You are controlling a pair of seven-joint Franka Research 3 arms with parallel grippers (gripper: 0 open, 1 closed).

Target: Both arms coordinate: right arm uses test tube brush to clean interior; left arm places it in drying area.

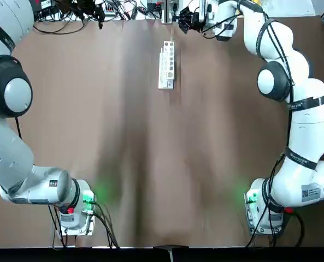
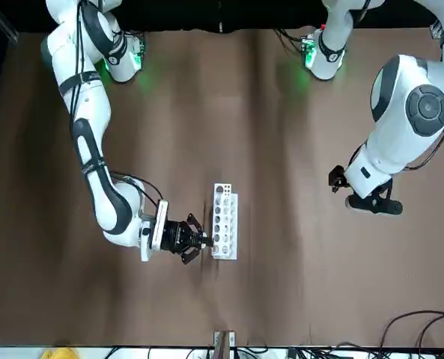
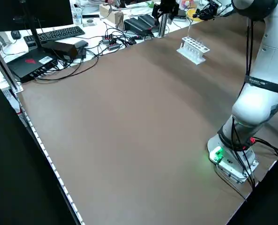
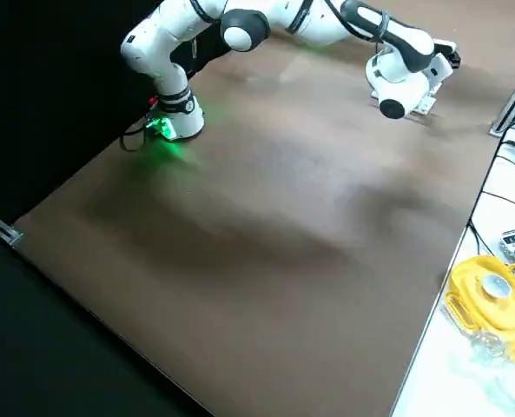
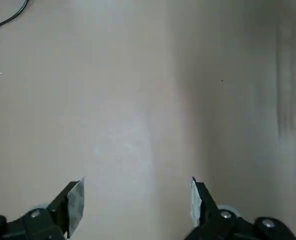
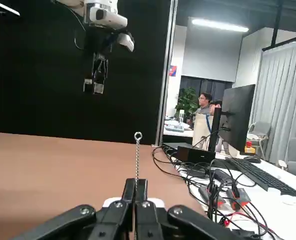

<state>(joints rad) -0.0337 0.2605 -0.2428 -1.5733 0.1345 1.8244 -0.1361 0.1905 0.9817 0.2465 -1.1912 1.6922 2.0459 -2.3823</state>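
The right gripper is held high at the far end of the table, above the rack, its fingers pinched tight on the brush, which stands upright from them. The left gripper hangs over bare table, fingers wide apart, holding nothing. I see no tube anywhere. That thin wire could easily bend or knock the rack.
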